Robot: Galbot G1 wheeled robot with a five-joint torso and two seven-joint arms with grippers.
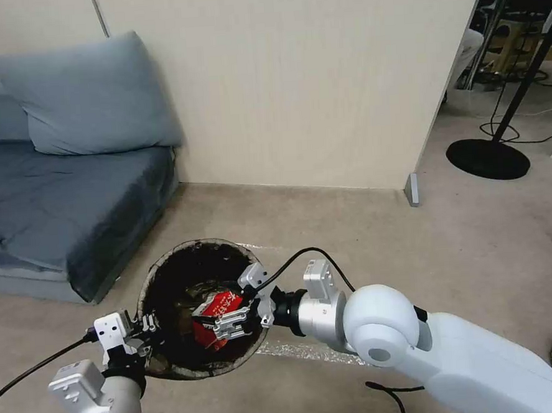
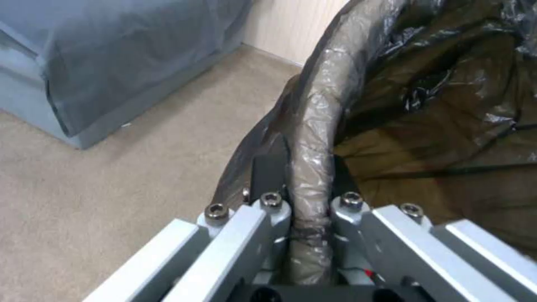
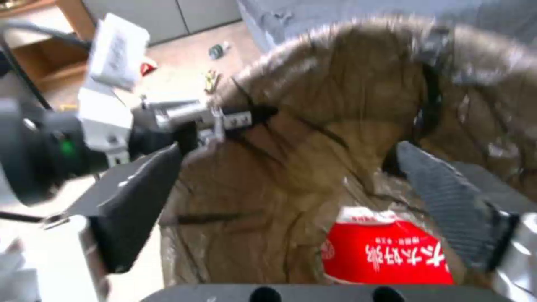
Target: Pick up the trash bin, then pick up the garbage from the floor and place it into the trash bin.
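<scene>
The trash bin [image 1: 168, 272], round with a dark bag liner, is held off the floor at my lower left. My left gripper [image 1: 147, 323] is shut on its left rim [image 2: 313, 138], one finger outside and one inside the liner. My right gripper [image 1: 211, 322] reaches over the bin mouth from the right, its fingers [image 3: 447, 201] spread wide open. A red-and-white carton [image 3: 386, 251] sits just below them inside the liner, also seen from above as the carton [image 1: 218, 305]. Small garbage pieces [image 3: 211, 79] lie on the floor off to the left, past my left gripper.
A grey sofa [image 1: 58, 207] with a cushion [image 1: 88, 99] stands at the left against a beige wall [image 1: 293, 81]. A black stand base [image 1: 488, 158] and cables lie at the far right past the wall's end. Bare carpet stretches in front.
</scene>
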